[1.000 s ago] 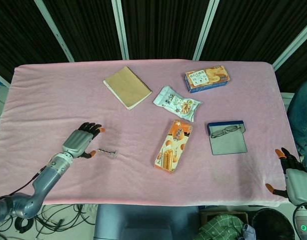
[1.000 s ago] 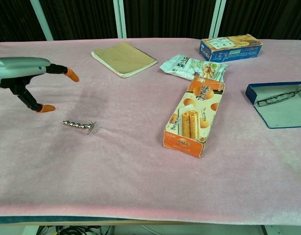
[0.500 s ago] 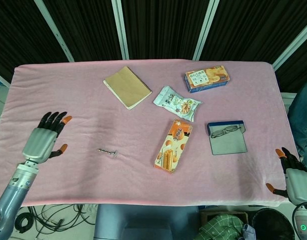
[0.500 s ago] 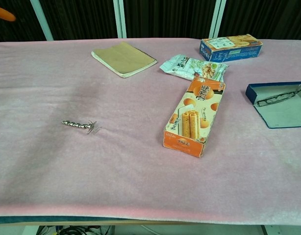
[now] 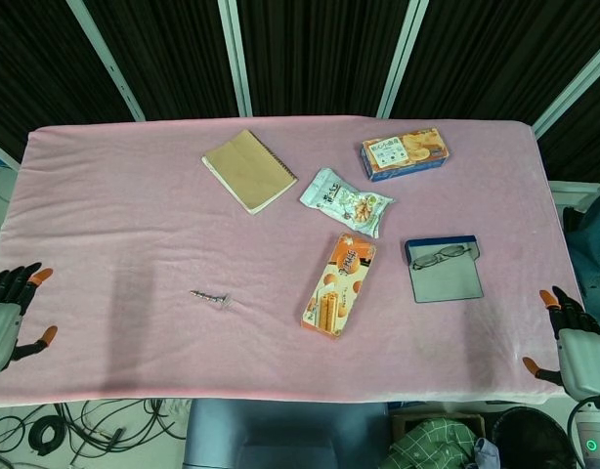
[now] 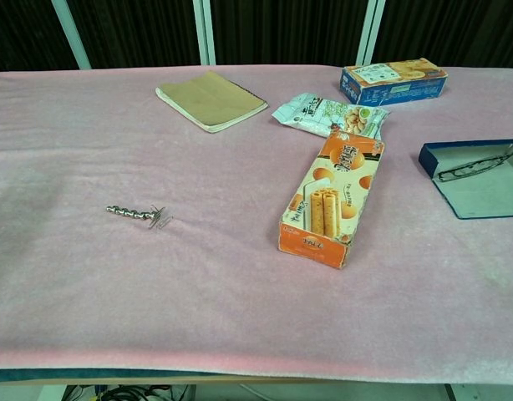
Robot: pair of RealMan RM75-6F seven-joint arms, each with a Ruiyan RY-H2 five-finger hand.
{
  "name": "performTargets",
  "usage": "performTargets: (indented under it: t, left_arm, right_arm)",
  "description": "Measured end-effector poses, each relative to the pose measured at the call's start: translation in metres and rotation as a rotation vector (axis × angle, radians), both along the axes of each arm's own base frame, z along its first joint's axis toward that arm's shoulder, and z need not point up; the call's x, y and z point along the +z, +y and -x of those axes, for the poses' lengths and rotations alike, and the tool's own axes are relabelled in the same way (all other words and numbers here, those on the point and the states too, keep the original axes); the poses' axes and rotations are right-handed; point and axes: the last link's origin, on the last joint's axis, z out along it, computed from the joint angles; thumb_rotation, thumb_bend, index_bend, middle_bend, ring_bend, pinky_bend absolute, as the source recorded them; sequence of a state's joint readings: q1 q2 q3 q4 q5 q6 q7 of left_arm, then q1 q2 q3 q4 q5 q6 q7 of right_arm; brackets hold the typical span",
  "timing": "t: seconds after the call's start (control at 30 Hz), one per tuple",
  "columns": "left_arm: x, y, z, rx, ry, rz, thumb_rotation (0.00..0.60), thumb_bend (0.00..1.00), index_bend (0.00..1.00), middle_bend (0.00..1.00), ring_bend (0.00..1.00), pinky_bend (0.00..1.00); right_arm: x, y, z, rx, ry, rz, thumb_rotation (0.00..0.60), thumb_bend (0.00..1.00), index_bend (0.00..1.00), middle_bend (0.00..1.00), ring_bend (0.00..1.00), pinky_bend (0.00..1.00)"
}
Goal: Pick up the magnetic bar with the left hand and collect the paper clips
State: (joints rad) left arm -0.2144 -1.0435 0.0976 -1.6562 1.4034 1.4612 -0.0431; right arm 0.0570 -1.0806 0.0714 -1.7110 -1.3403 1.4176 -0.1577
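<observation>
Surface [image 5: 114,195]: pink cloth cover, carrying all items.

Magnetic bar [image 6: 129,213]: thin, silvery, lying flat on the left part of the surface, well apart from both hands. Paper clips [image 6: 160,220]: small cluster touching the bar's right end.

Left robot hand [image 5: 7,315]: at the left edge of the head view, beside the surface's near-left corner; fingers spread wide, holding nothing. Out of frame in the chest view.

Right robot hand [image 5: 572,337]: at the near-right corner, off the surface edge; fingers apart, holding nothing.

Notebook [image 5: 248,170]: tan, closed, at the far side left of centre.

Snack bag [image 5: 345,201]: light-coloured, lying flat near the centre.

Orange box [image 5: 339,283]: long, flat, just in front of the bag.

Blue box [image 5: 405,153]: at the far side, right of centre.

Glasses case [image 5: 444,270]: blue, open, right of the orange box; glasses [image 5: 442,256] lie inside.
</observation>
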Motion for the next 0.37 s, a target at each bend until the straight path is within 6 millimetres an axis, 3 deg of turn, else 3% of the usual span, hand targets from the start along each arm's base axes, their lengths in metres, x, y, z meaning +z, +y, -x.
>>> performTargets:
  t: [0.37]
  left_arm:
    - [0.012,-0.020,0.005,-0.005,-0.021,-0.062,0.600,0.28,0.13,0.04,0.00,0.00]
  right_arm:
    - [-0.003,0.000,-0.005,0.039,-0.007,0.008,0.600,0.08,0.00,0.00,0.06,0.18]
